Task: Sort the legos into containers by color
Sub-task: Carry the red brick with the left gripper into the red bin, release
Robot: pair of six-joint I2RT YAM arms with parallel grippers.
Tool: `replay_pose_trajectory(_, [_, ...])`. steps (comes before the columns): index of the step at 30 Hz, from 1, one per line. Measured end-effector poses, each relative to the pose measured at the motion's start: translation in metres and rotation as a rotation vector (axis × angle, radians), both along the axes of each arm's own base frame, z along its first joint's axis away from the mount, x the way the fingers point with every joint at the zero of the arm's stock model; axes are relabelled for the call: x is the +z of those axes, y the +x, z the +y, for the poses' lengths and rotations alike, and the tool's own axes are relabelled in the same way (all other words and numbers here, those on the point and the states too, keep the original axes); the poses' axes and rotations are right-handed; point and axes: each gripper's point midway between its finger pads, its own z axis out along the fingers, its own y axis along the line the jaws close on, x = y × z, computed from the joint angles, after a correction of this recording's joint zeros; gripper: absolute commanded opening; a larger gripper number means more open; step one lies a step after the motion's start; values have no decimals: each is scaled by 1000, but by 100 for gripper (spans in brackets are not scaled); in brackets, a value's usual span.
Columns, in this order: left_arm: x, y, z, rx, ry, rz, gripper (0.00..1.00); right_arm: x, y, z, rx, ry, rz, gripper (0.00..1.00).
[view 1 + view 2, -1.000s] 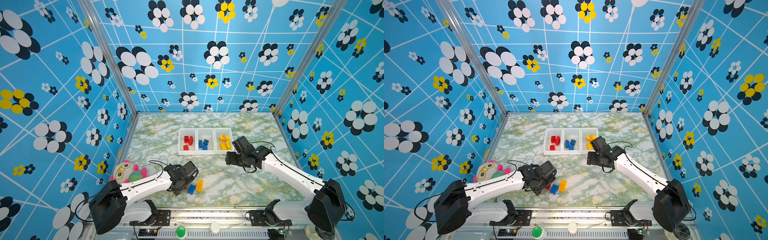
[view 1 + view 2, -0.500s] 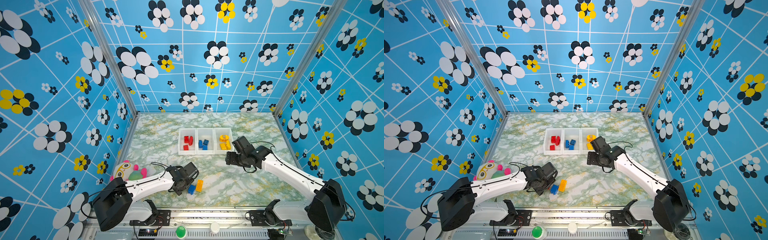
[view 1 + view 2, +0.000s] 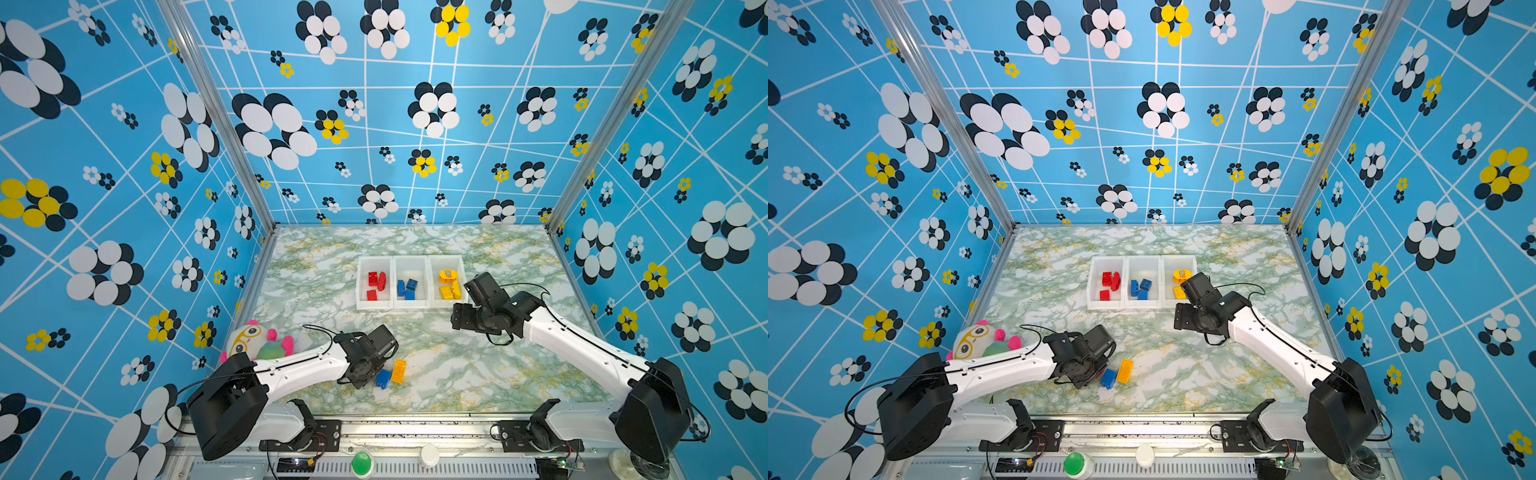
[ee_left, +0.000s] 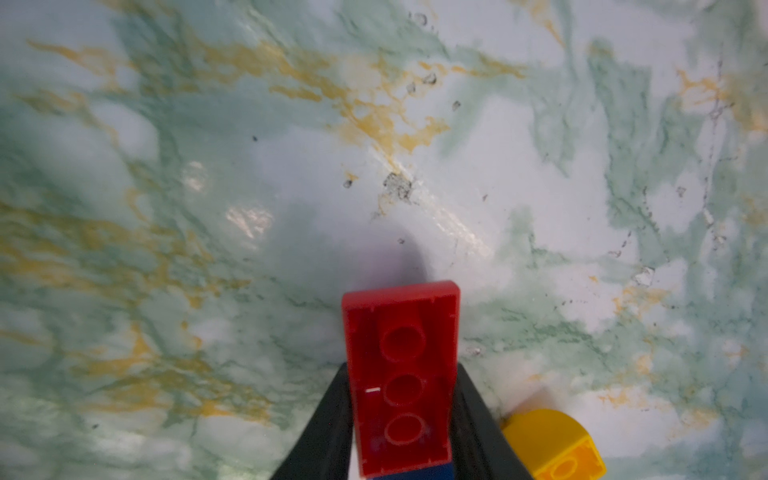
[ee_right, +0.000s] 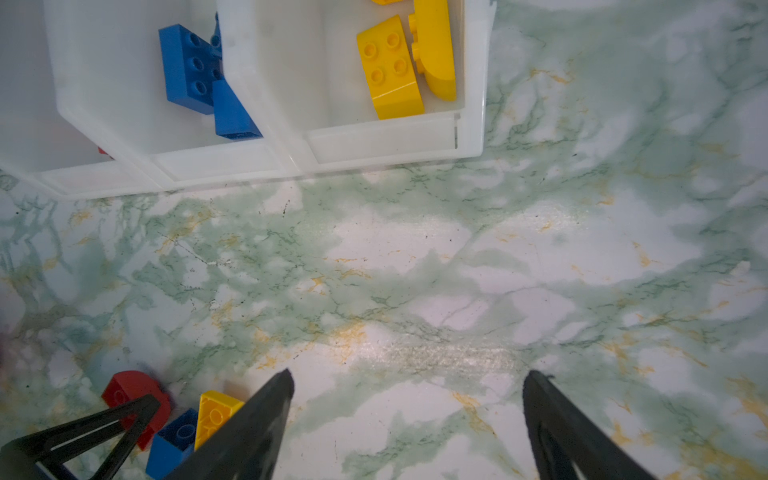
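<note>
My left gripper [image 4: 401, 386] is shut on a red lego [image 4: 401, 374], whose hollow underside faces the left wrist camera, low over the marble table. In both top views this gripper [image 3: 365, 370] is near the table's front, just left of a blue lego [image 3: 383, 378] and a yellow-orange lego [image 3: 398, 370]. The containers [image 3: 409, 307] stand mid-table: red legos [image 3: 376, 282] in the left bin, blue [image 3: 406, 287] in the middle, yellow [image 3: 450, 286] in the right. My right gripper [image 5: 409, 378] is open and empty, hovering just in front of the right bin [image 5: 386, 141].
A plush toy with yellow glasses [image 3: 253, 340] lies at the table's left edge behind my left arm. Patterned blue walls enclose the table on three sides. Bare marble [image 3: 478, 374] stretches between the two arms.
My left gripper has closed on the red lego and its arm has shifted slightly. The right arm has not moved.
</note>
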Motion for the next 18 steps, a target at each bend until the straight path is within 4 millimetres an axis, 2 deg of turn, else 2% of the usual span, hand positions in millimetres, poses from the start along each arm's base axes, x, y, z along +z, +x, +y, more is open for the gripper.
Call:
replay_pose_trajectory(4, [0, 0, 2, -7, 10, -2, 23, 0, 0, 0, 0, 0, 0, 89])
replay_pose_trajectory(9, [8, 0, 10, -29, 45, -16, 21, 0, 0, 0, 0, 0, 0, 89])
replay_pose_trajectory(18, [54, 31, 10, -110, 79, -139, 21, 1, 0, 0, 0, 1, -1, 89])
